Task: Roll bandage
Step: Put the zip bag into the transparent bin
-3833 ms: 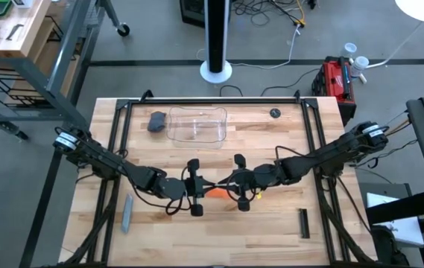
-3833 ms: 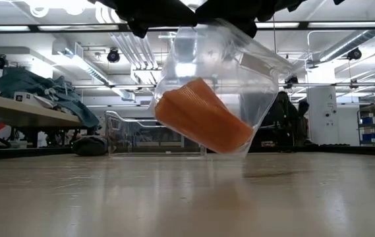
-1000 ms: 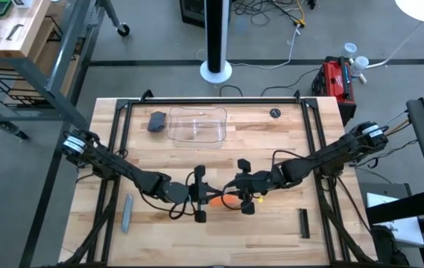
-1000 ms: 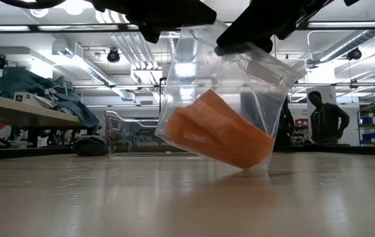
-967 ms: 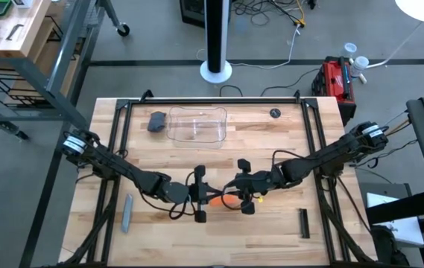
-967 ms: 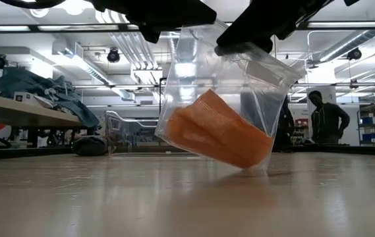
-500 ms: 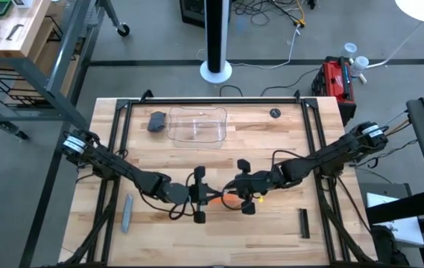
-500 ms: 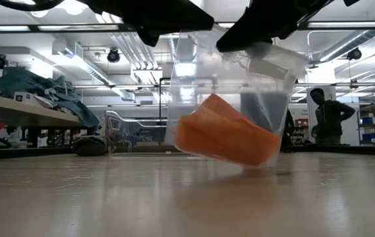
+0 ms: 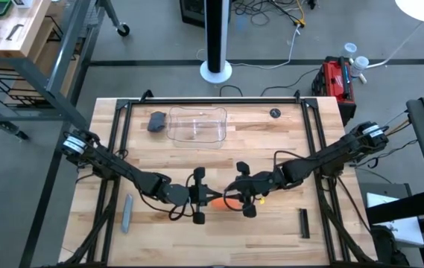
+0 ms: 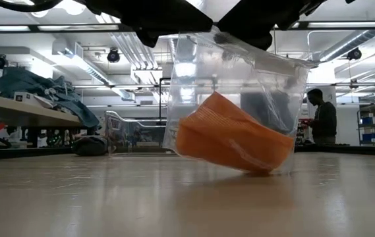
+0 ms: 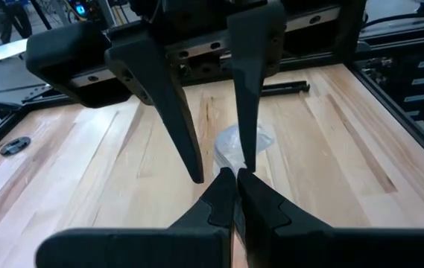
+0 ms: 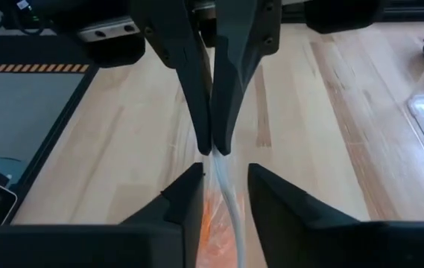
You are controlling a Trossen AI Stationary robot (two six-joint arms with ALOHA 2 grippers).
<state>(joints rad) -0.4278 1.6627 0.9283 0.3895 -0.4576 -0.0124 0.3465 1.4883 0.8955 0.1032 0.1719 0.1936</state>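
I see my left gripper (image 9: 199,196) pinching the top edge of the clear wrapper (image 10: 240,72); my right gripper (image 12: 223,197) stands spread around that edge. The bandage (image 10: 233,141) lies inside, low over the table (image 10: 108,197).

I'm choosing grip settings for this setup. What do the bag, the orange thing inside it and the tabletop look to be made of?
Bag: thin clear plastic film, glossy; the room shows through it and it creases.
Bandage: soft woven or crepe fabric, matte; it shows a fine ribbed texture and slumps in folds, though the exact fibre is unclear.
Table: light wood planks with visible grain and seams, seemingly smooth with a slight sheen.
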